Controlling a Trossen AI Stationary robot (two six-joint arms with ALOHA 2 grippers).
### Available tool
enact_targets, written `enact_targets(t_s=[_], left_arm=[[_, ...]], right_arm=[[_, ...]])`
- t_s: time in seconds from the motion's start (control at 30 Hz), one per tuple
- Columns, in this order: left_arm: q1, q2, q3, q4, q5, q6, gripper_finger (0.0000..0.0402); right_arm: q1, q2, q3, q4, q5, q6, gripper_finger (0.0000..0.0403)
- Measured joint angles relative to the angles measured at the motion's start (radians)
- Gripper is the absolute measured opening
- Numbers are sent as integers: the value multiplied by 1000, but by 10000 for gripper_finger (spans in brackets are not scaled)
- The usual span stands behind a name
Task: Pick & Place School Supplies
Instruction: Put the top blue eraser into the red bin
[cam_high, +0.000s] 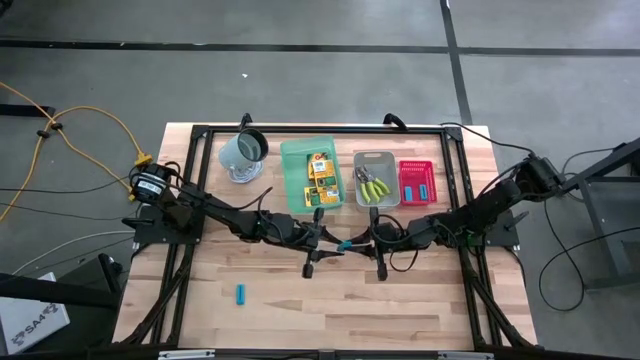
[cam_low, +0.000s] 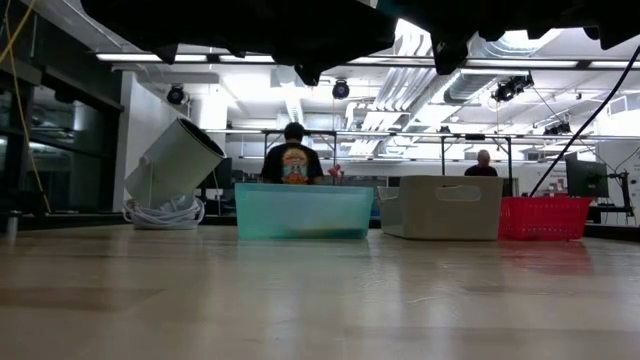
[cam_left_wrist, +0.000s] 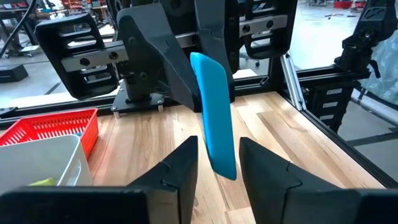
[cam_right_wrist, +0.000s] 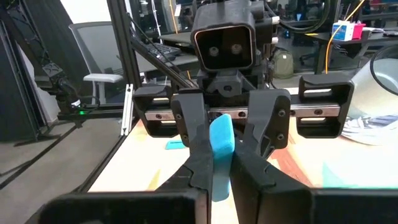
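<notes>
A stubby cyan-blue piece (cam_high: 346, 245) is held in the air over the table's middle, between my two grippers, which face each other. My right gripper (cam_high: 360, 244) (cam_right_wrist: 221, 163) is shut on it. My left gripper (cam_high: 333, 246) (cam_left_wrist: 219, 149) is open, and its fingers stand on either side of the piece's free end (cam_left_wrist: 222, 163). A second cyan piece (cam_high: 241, 294) lies flat on the near left of the table. Yellow-orange boxes (cam_high: 322, 175) lie in the green tray (cam_high: 296, 180). The plier-like tools (cam_high: 373, 186) lie in the grey tray (cam_high: 388, 160). My right gripper pinches the cyan piece between its two fingers at the end nearer the table's right (cam_right_wrist: 221, 140). The fingers come in level from the table's right and lie along the piece. The piece is lifted clear and sticks out toward the left gripper.
The red tray (cam_high: 403, 182), with cyan pieces in it, stands right of the grey tray along the far edge. A grey-green mug (cam_high: 243, 152) (cam_low: 176, 163) leans tilted at the far left. A black frame rims the table. There is bare wood near the front. People stand in the room beyond.
</notes>
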Motion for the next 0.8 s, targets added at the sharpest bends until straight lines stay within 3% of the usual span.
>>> enact_targets(t_s=[0.27,0.47,0.8], left_arm=[[0,0,0,-2,0,0,120],[0,0,0,4,1,1,120],[0,0,0,-2,0,7,120]], right_arm=[[6,0,0,-81,7,77,24],[51,-46,-1,-176,92,90,24],[146,-283,0,-524,358,165,24]])
